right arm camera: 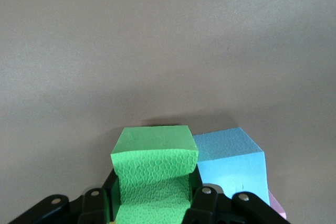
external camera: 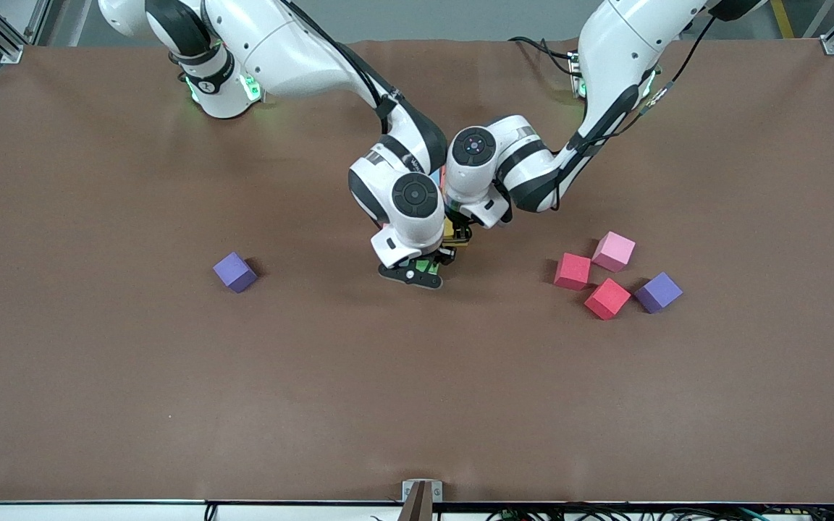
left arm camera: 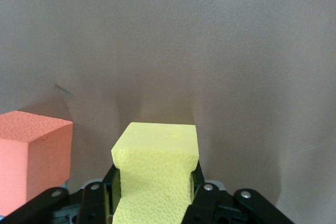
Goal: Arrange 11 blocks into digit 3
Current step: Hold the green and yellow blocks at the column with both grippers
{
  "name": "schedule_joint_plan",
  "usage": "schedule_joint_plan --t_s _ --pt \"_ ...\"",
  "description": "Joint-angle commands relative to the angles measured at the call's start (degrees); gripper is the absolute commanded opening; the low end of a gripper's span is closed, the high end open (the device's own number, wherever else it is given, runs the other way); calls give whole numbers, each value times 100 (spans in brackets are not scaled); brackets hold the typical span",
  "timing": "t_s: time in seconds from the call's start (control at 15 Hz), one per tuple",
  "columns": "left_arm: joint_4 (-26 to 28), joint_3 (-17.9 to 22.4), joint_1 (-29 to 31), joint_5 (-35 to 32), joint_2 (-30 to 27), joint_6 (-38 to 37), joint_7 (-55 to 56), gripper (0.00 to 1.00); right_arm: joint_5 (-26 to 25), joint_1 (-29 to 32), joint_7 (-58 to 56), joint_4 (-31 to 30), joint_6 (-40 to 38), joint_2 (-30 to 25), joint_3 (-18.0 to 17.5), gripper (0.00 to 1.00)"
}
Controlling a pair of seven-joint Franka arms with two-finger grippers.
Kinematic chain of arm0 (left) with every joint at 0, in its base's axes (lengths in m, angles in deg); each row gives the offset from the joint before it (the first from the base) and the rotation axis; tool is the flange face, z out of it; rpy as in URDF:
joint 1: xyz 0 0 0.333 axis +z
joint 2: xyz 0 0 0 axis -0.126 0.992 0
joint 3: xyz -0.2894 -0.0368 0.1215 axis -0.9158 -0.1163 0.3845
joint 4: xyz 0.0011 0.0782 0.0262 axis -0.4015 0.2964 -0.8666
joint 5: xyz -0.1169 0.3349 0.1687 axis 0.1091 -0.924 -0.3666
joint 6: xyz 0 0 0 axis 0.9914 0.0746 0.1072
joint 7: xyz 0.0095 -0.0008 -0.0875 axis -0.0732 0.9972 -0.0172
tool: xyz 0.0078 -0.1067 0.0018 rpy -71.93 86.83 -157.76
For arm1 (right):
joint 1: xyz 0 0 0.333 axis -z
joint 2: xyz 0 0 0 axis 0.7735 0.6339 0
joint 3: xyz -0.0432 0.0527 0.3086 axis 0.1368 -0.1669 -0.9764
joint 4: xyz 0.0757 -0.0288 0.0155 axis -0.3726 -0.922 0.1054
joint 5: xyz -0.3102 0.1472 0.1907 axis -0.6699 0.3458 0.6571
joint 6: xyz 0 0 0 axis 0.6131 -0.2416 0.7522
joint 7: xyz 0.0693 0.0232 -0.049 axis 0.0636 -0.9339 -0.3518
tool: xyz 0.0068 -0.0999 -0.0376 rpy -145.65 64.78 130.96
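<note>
I see my left gripper [left arm camera: 152, 198] pinching a yellow block [left arm camera: 156, 169] beside an orange block [left arm camera: 32, 156]; my right gripper [right arm camera: 152, 200] pinches a green block [right arm camera: 153, 174], touching a blue block [right arm camera: 231, 163].

Brown table [external camera: 135, 376], purple cube [external camera: 234, 272] toward right arm's end, another purple cube [external camera: 658, 292] toward left arm's end
</note>
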Motion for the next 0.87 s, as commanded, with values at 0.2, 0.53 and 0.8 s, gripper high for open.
schedule_joint_plan --t_s 0.2,0.53,0.8 --pt "-503 14 -210 5 379 -83 38 33 6 -266 333 159 132 79 58 0" --pt "-582 14 -210 5 379 -65 38 33 -11 -143 441 177 668 71 75 0" --pt "-556 14 -201 5 370 -65 3 49 -82 6 -340 133 599 79 93 0"
